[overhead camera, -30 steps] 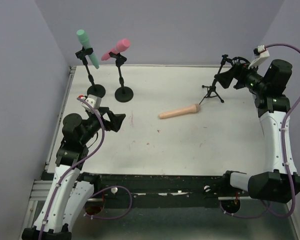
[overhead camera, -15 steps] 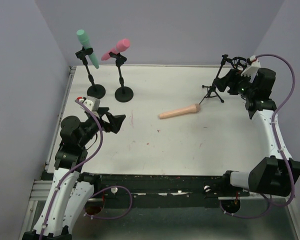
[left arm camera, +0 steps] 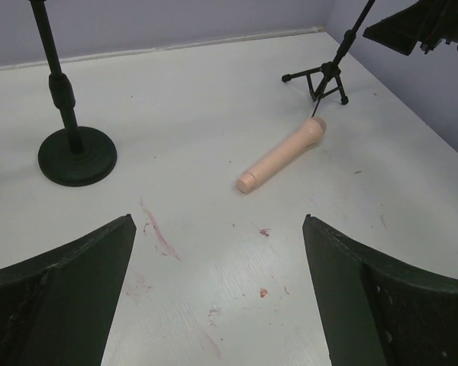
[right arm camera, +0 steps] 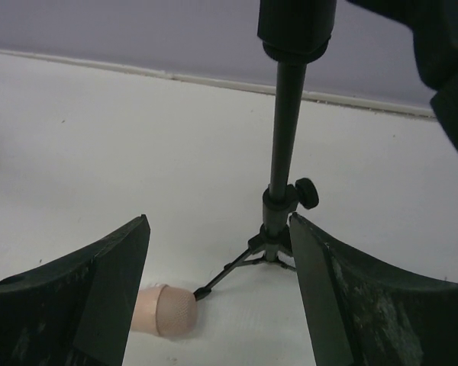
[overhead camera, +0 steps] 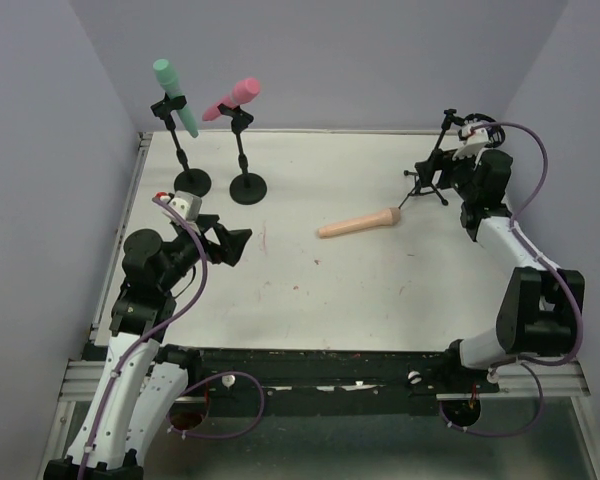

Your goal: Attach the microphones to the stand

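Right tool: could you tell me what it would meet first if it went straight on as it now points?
Probably the tripod stand: its pole stands just ahead of the right tool, though depth is unclear.

Robot test cell in a lab, plain lavender walls (overhead camera: 360,60) boxing in a stained white table (overhead camera: 380,290), two robot arms (overhead camera: 130,355) bolted to a black frame (overhead camera: 310,365), purple cables (overhead camera: 198,272), toy microphones (overhead camera: 172,88) on stands (overhead camera: 248,185)
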You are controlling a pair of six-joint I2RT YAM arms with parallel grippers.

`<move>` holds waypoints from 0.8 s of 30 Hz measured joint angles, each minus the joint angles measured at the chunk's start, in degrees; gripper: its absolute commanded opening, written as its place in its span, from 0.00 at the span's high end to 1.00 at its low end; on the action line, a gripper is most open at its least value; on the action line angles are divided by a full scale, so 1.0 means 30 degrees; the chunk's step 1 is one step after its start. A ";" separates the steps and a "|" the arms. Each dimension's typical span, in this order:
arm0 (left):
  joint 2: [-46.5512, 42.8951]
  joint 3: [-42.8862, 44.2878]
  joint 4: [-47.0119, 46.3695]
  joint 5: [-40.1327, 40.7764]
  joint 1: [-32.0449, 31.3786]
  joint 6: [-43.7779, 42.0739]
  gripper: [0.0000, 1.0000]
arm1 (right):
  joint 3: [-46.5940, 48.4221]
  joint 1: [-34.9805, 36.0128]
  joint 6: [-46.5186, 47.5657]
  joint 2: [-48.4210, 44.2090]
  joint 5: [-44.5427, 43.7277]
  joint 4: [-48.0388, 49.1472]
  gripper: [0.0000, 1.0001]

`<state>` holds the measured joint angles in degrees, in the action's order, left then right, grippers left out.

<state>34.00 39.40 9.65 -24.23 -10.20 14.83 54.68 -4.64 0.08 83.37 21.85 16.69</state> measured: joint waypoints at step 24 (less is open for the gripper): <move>0.0350 0.0000 0.0131 0.0007 0.0000 -0.0095 0.02 | 0.0809 0.1515 0.1763 0.4561 -0.4597 0.7635 0.89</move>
<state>35.05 39.40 10.04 -24.21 -10.20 14.55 57.10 -0.10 5.37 97.06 8.05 39.59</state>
